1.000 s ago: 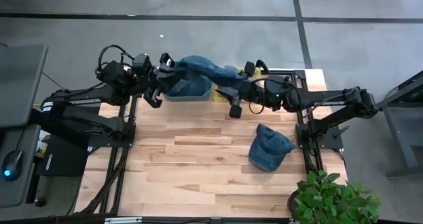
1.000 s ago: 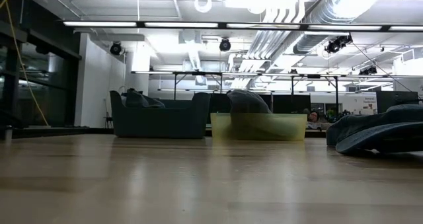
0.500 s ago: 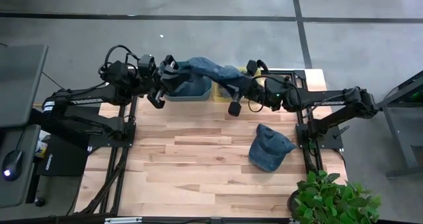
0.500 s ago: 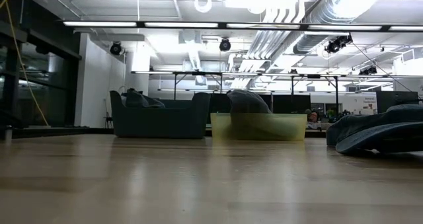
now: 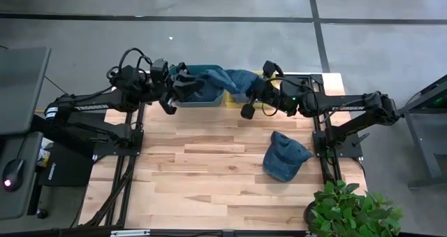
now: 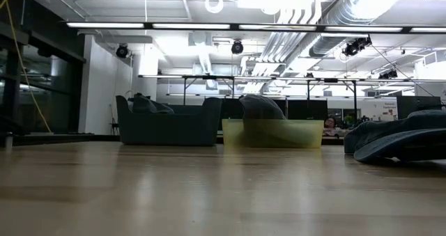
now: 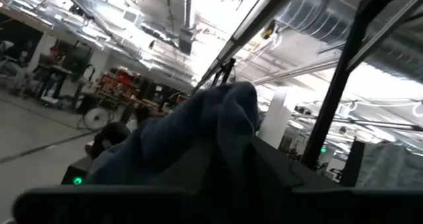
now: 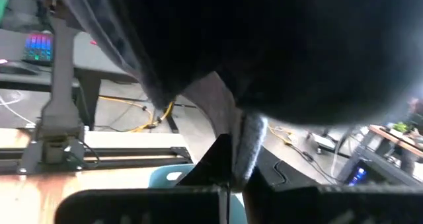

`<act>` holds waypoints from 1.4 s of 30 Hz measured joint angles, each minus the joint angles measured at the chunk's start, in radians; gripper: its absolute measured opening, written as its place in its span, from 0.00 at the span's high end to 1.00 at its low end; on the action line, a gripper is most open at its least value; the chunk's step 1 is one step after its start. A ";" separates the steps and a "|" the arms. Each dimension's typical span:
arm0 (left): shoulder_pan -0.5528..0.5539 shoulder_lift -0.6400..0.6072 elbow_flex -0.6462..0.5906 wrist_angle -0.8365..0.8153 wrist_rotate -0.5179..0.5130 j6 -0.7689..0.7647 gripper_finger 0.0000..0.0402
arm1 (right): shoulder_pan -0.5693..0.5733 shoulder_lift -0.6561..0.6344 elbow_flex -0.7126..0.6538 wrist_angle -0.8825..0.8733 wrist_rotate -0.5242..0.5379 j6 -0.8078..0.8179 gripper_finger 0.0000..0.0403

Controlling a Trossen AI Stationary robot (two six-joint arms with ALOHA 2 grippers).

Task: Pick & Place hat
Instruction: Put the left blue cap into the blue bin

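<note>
A blue hat (image 5: pixel 222 78) hangs stretched between my two grippers above the blue bin (image 5: pixel 204 97) at the table's far edge. My left gripper (image 5: pixel 184 87) is opening at the hat's left end and my right gripper (image 5: pixel 248 91) is shut on its right end. The yellow bin (image 6: pixel 272 133) stands right of the blue one, with a dark domed thing (image 6: pixel 261 106) rising from it. A second blue hat (image 5: pixel 285 155) lies by its underside on the table's right part. My left gripper is letting go of a bunched fold (image 7: pixel 221 128) at the hat's left end between its two fingers, coming level from the table's left. The hat is lifted clear above the blue bin. My right gripper pinches a thin cloth edge (image 8: pixel 243 148) at the hat's right end between its two fingers, coming level from the table's right. The cloth spreads out beyond the fingers, lifted clear.
A potted plant (image 5: pixel 353 209) stands at the table's near right corner. Bare wooden tabletop (image 5: pixel 202 167) stretches over the near and left parts. Both arms' frames (image 5: pixel 126 153) run along the table's sides.
My left gripper has gone toward the table's right edge and slightly toward its near edge with the hat. My right gripper has moved a little toward the far edge, onto the hat's right end. The hat, bulged up before, now hangs flatter between the two.
</note>
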State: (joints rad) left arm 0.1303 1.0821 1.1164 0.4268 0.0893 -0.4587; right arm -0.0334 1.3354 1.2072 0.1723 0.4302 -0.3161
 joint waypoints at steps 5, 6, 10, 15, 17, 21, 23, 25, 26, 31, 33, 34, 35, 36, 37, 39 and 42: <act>0.000 -0.019 0.000 -0.016 0.003 0.006 0.66 | 0.001 0.000 0.000 -0.008 0.054 -0.004 0.99; 0.001 -0.027 0.000 -0.013 0.010 0.006 0.63 | 0.002 0.000 0.000 -0.015 0.070 -0.005 0.99; 0.001 -0.072 0.000 -0.020 0.033 0.006 0.50 | 0.002 0.001 0.000 -0.027 0.151 0.006 0.99; 0.001 -0.150 0.000 -0.042 0.025 -0.014 0.41 | -0.008 0.001 0.001 -0.030 0.207 0.020 0.99; 0.000 -0.180 0.002 -0.076 -0.006 -0.036 0.40 | -0.016 0.001 0.008 -0.035 0.226 0.019 0.99; 0.000 -0.222 0.002 -0.230 -0.079 -0.107 0.40 | -0.036 0.001 0.042 -0.077 0.290 -0.012 0.99; 0.000 -0.222 0.002 -0.303 -0.120 -0.161 0.40 | -0.047 0.001 0.062 -0.096 0.324 -0.055 0.99; 0.000 -0.214 -0.001 -0.367 -0.146 -0.221 0.40 | -0.055 0.001 0.081 -0.109 0.359 -0.102 0.99; 0.000 -0.199 -0.001 -0.379 -0.149 -0.243 0.40 | -0.060 0.001 0.089 -0.115 0.376 -0.123 0.99; 0.000 -0.107 -0.003 -0.354 -0.133 -0.306 0.40 | -0.081 0.000 0.101 -0.113 0.471 -0.252 0.99; 0.000 -0.063 0.003 -0.289 -0.131 -0.334 0.40 | -0.089 0.000 0.101 -0.106 0.493 -0.309 0.99; 0.000 -0.048 0.002 -0.277 -0.129 -0.352 0.40 | -0.092 0.001 0.102 -0.102 0.503 -0.336 0.99; 0.000 -0.032 -0.001 -0.258 -0.129 -0.373 0.40 | -0.095 0.000 0.102 -0.101 0.510 -0.362 0.99; 0.000 -0.013 -0.002 -0.228 -0.137 -0.394 0.40 | -0.099 0.000 0.102 -0.100 0.517 -0.384 0.99; 0.000 0.012 -0.002 -0.184 -0.153 -0.417 0.40 | -0.101 0.000 0.102 -0.100 0.525 -0.405 0.99; 0.000 0.055 0.000 -0.123 -0.191 -0.476 0.40 | -0.106 0.001 0.102 -0.093 0.541 -0.443 0.99; 0.000 0.101 -0.001 -0.079 -0.259 -0.574 0.40 | -0.111 0.000 0.102 -0.074 0.567 -0.484 0.99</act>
State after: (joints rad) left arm 0.1307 1.1832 1.1152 0.3483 -0.1701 -1.0330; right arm -0.1444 1.3357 1.3094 0.0982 0.9968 -0.8005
